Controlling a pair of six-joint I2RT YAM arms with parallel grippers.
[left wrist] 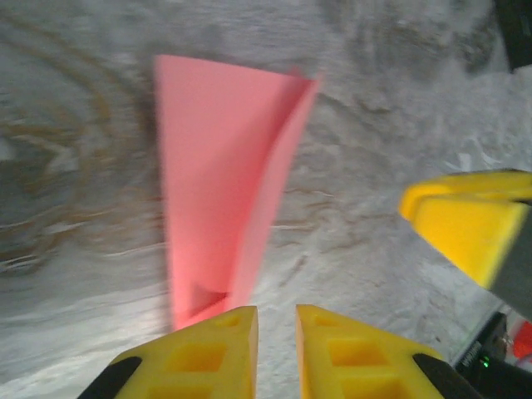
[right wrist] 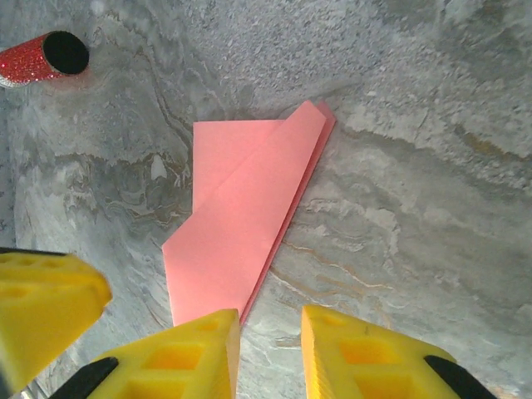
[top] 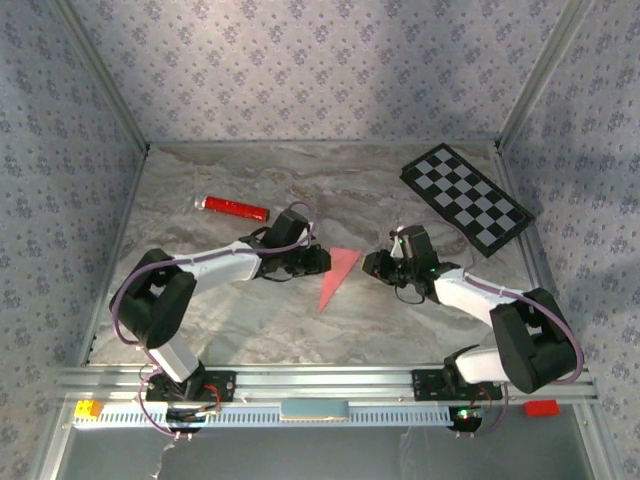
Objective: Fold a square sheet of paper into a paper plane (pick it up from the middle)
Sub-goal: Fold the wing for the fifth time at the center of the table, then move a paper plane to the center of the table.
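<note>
A robotics lab test cell: a marble-look table (top: pixel 250 330) boxed in by wallpapered panels (top: pixel 300 70), an aluminium rail (top: pixel 320 378) along its near edge, and a calibration checkerboard (top: pixel 467 198) at its far right corner.

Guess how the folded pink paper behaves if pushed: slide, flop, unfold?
Probably light and floppy: the paper is thin folded layers. Likely slides on the smooth table, lying flat. Its layers gape along one edge, so a push may open them.

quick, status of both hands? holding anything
Left hand: slightly open, holding nothing.
Right hand: slightly open, holding nothing.
</note>
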